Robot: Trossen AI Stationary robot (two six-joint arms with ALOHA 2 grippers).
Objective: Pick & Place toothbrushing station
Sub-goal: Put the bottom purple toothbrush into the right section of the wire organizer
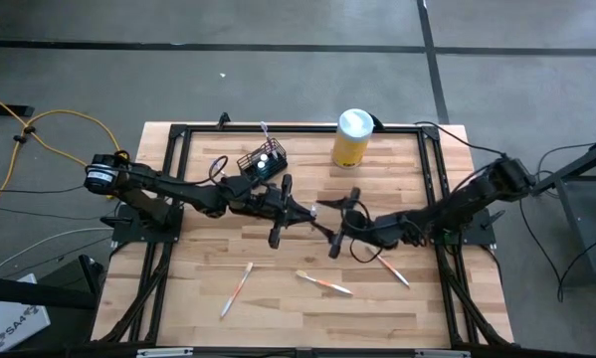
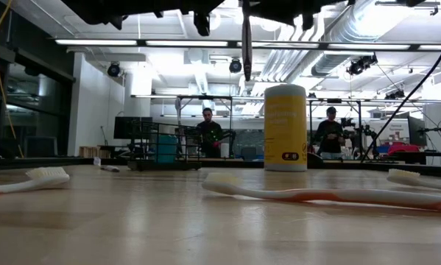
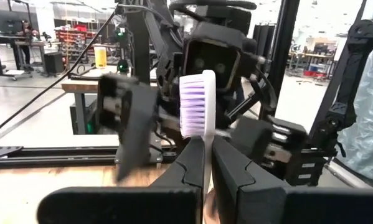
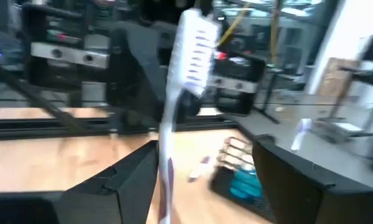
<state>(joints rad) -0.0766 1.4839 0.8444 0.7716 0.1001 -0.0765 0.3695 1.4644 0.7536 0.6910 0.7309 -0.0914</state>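
Handover at mid-surface: my left pincer (image 3: 205, 168) is clamped on the white purple-bristled toothbrush (image 3: 196, 102), upright so it can drop into the black wire-mesh toothbrushing station (image 1: 262, 161) at the far left, while my right pincer (image 4: 205, 168) stands wide, letting go, I judge.

Two dark jointed arms trailing black cables, blocky black fingers (image 3: 186, 171).
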